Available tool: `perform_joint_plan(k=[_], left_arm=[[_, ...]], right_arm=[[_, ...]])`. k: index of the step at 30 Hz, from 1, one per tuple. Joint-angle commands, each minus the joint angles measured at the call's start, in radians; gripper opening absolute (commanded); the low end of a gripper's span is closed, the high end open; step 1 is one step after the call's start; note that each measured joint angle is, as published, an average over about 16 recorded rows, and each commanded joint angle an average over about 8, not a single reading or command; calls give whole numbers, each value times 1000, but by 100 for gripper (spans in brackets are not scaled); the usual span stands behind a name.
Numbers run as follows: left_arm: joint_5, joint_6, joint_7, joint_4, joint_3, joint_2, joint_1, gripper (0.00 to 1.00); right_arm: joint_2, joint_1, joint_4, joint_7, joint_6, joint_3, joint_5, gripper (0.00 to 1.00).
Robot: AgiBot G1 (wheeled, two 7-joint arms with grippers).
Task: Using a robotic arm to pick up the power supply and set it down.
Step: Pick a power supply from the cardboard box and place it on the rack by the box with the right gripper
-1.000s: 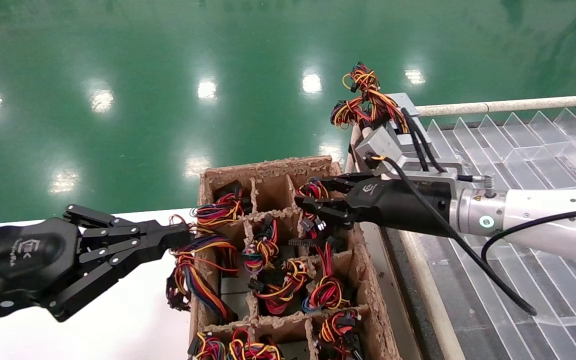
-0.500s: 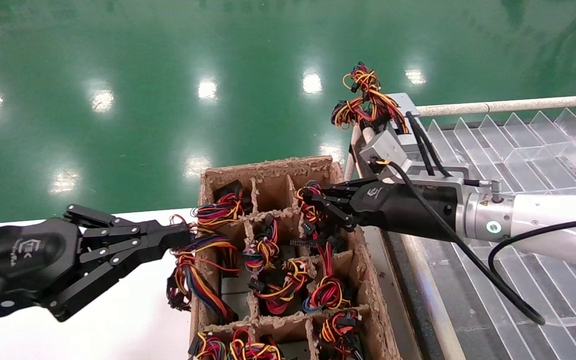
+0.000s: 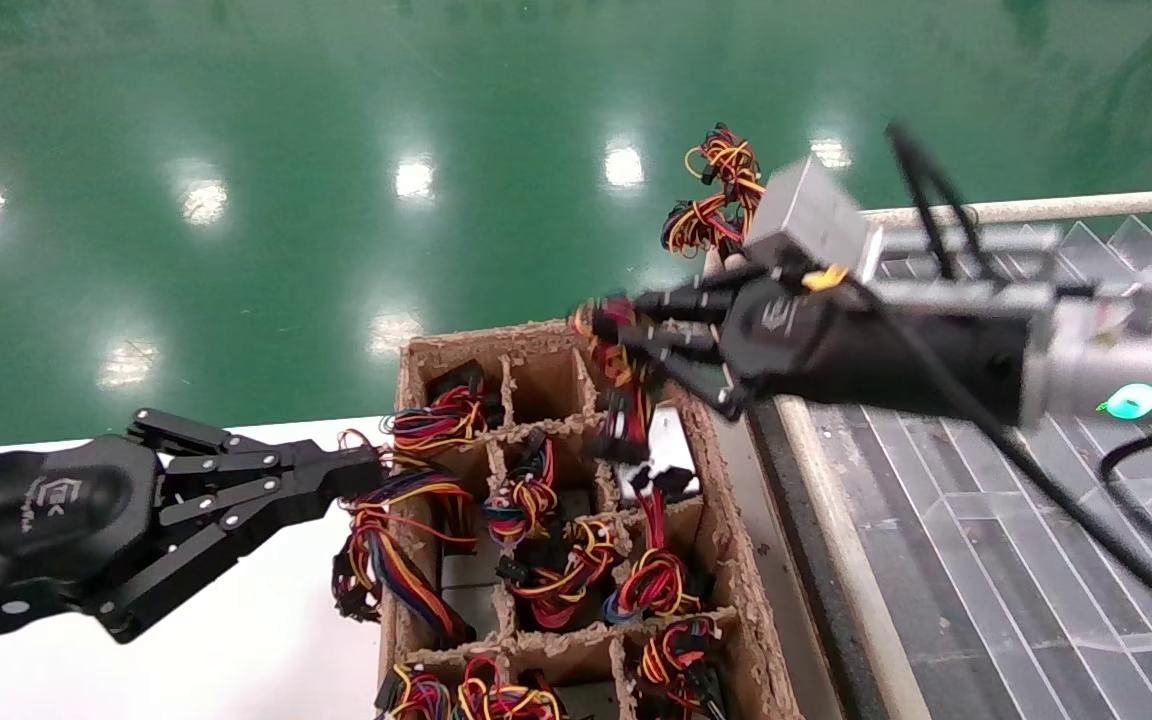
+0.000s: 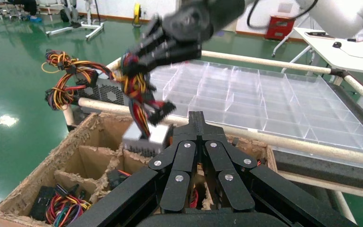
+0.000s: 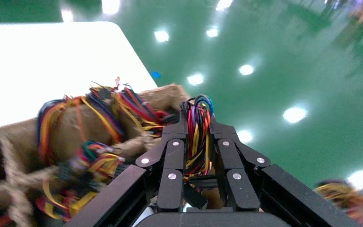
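My right gripper [image 3: 604, 322] is shut on the red, yellow and black wire bundle [image 5: 197, 135] of a power supply [image 4: 144, 138]. The small silver box hangs by those wires, partly raised out of a back compartment of the cardboard box [image 3: 536, 345]. In the head view only a pale patch of the power supply [image 3: 674, 440] shows beside the dangling wires. From the left wrist view the right gripper [image 4: 138, 60] is above the box. My left gripper [image 3: 368, 470] is shut, its tip in the air above the box's left edge, clear of the loose wires.
The cardboard box holds several more wired units in its compartments. Another grey unit with wires [image 3: 721, 205] sits at the far end of the rail. A clear divided tray [image 3: 986, 560] lies to the right, a white table [image 3: 236, 650] to the left.
My right gripper has risen and drawn back with the wire bundle in it, pulling the power supply upward in its compartment. The left arm has not moved.
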Motion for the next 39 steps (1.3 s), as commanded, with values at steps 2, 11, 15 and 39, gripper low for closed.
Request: perform_joint_plan(k=[2, 11, 15, 39], left_arm=[[0, 0, 0, 0, 0, 0, 0, 0], [0, 0, 0, 0, 0, 0, 0, 0], [0, 0, 0, 0, 0, 0, 0, 0], [0, 0, 0, 0, 0, 0, 0, 0]], right_arm=[[16, 54, 32, -26, -27, 5, -17, 0], [-12, 293, 45, -189, -111, -30, -172, 0], [-28, 358, 47, -281, -122, -38, -213, 0], [0, 399, 37, -788, 166, -6, -493, 0]])
